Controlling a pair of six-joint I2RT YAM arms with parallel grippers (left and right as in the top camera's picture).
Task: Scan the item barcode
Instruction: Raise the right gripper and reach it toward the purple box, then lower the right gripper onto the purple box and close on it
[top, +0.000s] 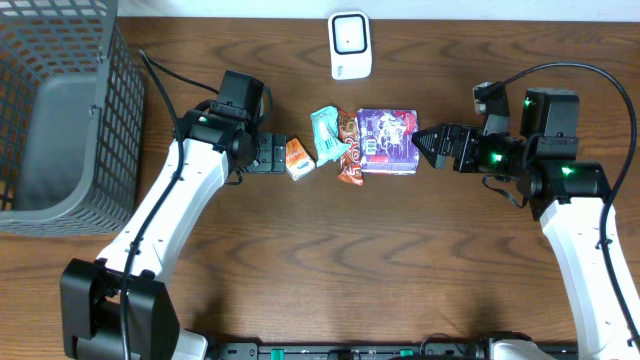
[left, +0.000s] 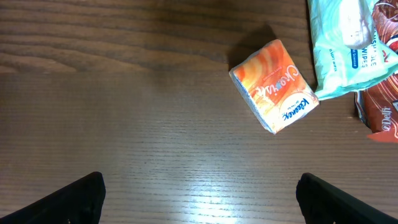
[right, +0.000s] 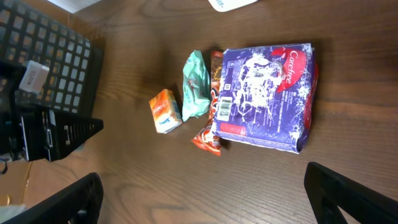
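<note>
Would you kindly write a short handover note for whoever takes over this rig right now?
Left hand: open, empty, close to the orange tissue pack but not touching it.
Right hand: open, empty, facing the purple packet.
Items: the tissue pack, teal wipes packet, brown snack wrapper and purple packet lie in a row mid-table. The white scanner is at the far edge, the grey basket by the left arm.
Done: nothing picked up.
Left: grasp one item and show its barcode to the scanner. The purple packet's barcode faces up.
</note>
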